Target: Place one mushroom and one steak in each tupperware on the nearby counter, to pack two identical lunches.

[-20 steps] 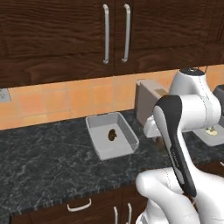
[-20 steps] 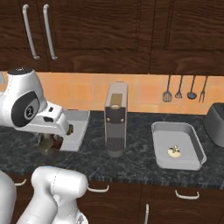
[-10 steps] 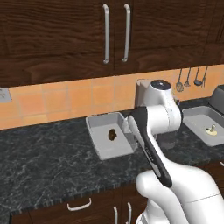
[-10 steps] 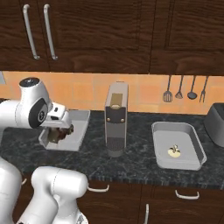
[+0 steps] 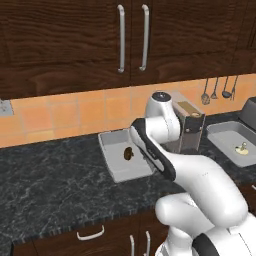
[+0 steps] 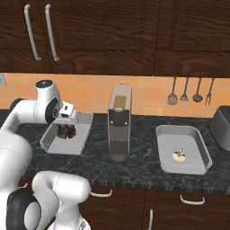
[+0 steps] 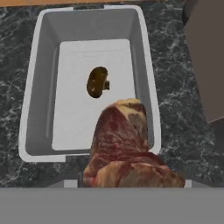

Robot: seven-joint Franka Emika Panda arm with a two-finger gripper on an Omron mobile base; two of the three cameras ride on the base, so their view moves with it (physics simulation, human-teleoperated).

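My gripper (image 6: 65,130) is shut on the steak (image 7: 124,148), a red-pink marbled slab that hangs from the jaws over the near rim of the left tupperware (image 7: 30,92). The fingers show partly on either side of the meat in the hand view. One brown mushroom (image 7: 97,82) lies on this tupperware's floor, just beyond the steak. In the left base view the same mushroom (image 5: 128,153) lies in the tupperware (image 5: 112,172), beside my arm. A second tupperware (image 6: 197,165) on the counter (image 6: 139,157) to the right holds a pale mushroom (image 6: 179,155).
A tall silver and dark appliance (image 6: 120,121) stands on the counter between the two containers, close to my hand's right. A dark toaster (image 6: 222,128) sits at the far right. Utensils (image 6: 185,92) hang on the orange tiled wall. Dark wood cabinets hang above.
My arm has shifted a little, from the rim of the left tupperware to further in over it, carrying the steak. The containers and mushrooms have stayed in place.
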